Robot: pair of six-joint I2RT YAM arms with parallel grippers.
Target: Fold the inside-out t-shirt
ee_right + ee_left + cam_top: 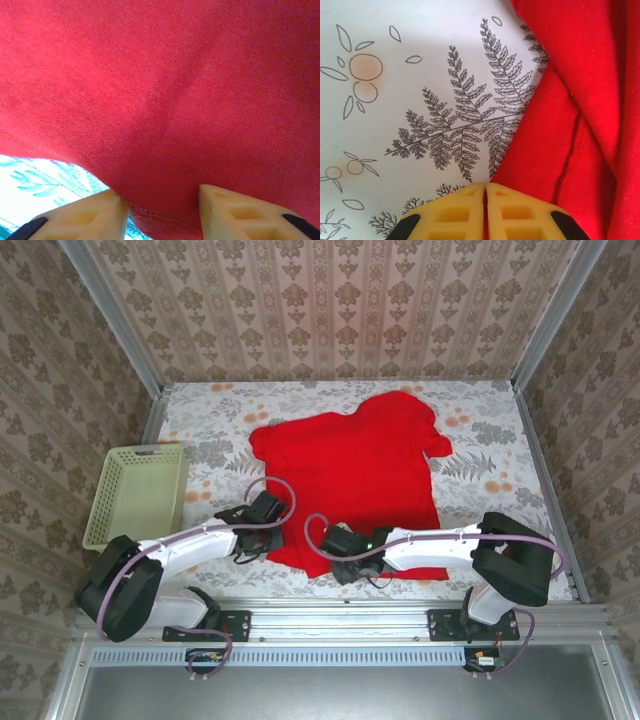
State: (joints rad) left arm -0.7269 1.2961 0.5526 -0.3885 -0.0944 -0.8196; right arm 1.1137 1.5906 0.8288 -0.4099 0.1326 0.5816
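On the flowered table (480,440) the inside-out t-shirt (350,475) lies ahead of both pincers with its near hem crosswise to them: the left gripper (485,186) is closed on the hem's corner, while the right gripper (160,200) has its jaws apart, astride the hem.

A red t-shirt (355,475) lies spread and slightly rumpled on the flower-patterned table (480,440), one sleeve reaching toward the far right. The left gripper (268,512) sits low at the shirt's near left edge. The right gripper (338,543) rests on the near hem, close to the left one. A pale yellow-green basket (100,510) stands at the table's left side, apart from the shirt. Patterned walls (320,310) enclose the table.
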